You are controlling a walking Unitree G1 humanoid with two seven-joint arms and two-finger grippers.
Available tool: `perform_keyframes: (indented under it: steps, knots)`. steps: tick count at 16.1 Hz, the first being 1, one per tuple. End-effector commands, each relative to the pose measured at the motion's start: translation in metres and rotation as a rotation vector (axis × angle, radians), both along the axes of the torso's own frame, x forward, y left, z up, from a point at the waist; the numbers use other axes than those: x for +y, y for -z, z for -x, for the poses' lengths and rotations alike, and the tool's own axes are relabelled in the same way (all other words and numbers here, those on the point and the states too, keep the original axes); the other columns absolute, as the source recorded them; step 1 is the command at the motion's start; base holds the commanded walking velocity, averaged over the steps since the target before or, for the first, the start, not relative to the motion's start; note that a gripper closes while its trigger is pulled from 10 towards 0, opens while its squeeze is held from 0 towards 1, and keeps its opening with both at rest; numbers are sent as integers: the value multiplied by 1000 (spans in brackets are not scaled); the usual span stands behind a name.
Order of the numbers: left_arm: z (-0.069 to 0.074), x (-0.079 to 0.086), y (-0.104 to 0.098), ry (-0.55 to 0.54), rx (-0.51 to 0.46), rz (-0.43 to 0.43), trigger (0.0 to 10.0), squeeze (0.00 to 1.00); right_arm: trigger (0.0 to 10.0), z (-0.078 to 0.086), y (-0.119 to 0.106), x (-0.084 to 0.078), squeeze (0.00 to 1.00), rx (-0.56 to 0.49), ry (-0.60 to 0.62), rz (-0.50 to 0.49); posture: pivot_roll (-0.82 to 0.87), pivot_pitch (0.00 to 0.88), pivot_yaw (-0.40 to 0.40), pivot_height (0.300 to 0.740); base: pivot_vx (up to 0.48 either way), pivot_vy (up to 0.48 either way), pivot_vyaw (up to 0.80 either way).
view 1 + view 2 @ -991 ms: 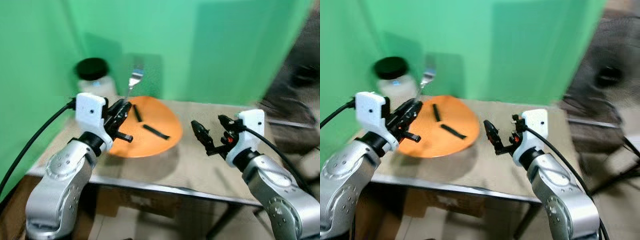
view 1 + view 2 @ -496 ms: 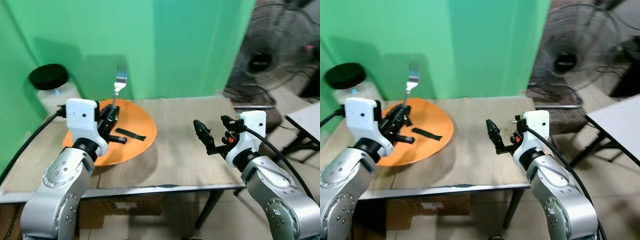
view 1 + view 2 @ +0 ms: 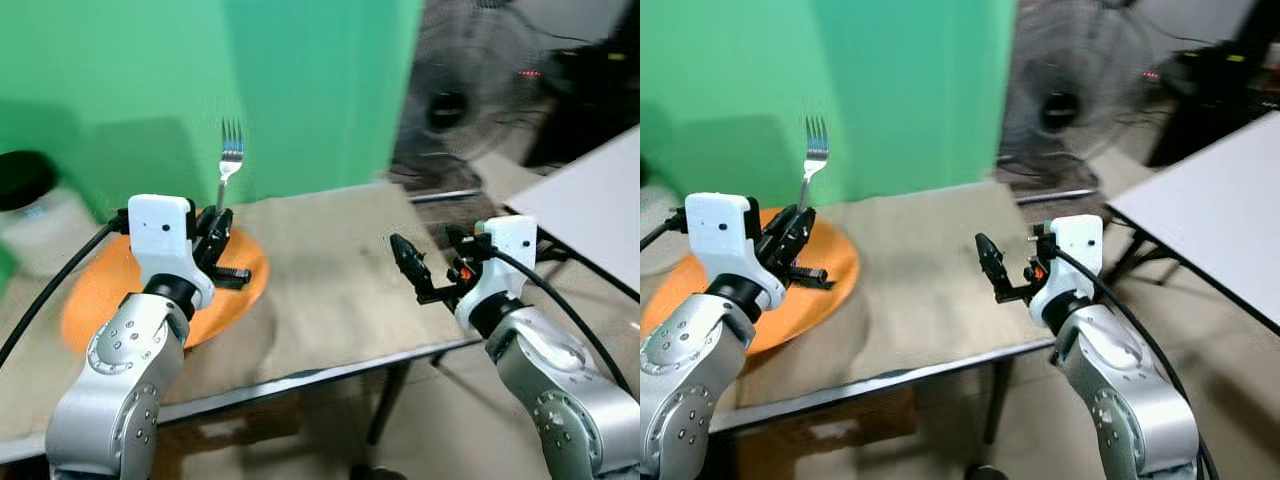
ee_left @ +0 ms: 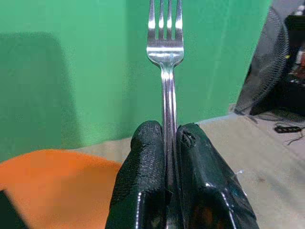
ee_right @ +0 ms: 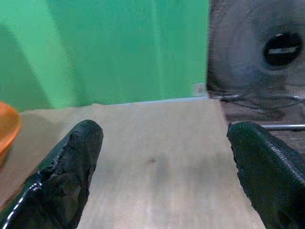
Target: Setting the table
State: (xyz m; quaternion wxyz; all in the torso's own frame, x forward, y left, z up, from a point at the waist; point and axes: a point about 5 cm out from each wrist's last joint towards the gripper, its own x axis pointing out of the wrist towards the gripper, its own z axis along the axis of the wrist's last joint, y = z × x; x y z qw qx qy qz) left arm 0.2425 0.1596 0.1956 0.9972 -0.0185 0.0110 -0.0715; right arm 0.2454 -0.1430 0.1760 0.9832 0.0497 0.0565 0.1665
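Since a second ago the whole scene has slid left as the whole robot turned right, so the standing fan (image 3: 448, 105) and a white table (image 3: 1230, 205) now show on the right, while the fork (image 3: 228, 172) stays upright, tines up, pinched by its handle in the closed left gripper (image 4: 167, 143) above the orange plate (image 3: 95, 295). That plate lies on the cloth-covered table (image 3: 330, 290) before the green backdrop (image 3: 890, 90). Over the cloth, the right gripper (image 5: 164, 162) hovers with fingers spread wide, holding nothing.
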Motion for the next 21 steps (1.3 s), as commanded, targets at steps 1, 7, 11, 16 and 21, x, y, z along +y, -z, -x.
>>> perform_keyframes:
  steps: [1, 7, 11, 16, 21]
  knots:
    - [3, 1, -6, -17, -31, -8, 0, 0, 10000, -2, -1, 0, 0, -11, -4, 4, 5, 0, 19, 740, 0, 0, -800]
    - [6, 0, -5, -24, -36, 10, 0, 0, 10000, -3, -2, 0, 0, -15, -15, 7, 2, 0, 20, 740, 0, 0, -800]
    - [5, 3, -5, -51, -39, 23, 0, 0, 10000, -2, -1, -1, 0, -14, 2, 6, -5, 0, 31, 740, 0, 0, -800]
    - [6, 6, 0, -56, -5, -34, 10000, 0, 10000, -1, 0, -3, 0, -11, 18, 14, -7, 0, 30, 740, 0, 0, -800]
    - [6, 23, 11, -280, -7, 35, 10000, 0, 10000, -2, 1, -4, 0, -4, 25, 27, -5, 0, 30, 740, 0, 0, -800]
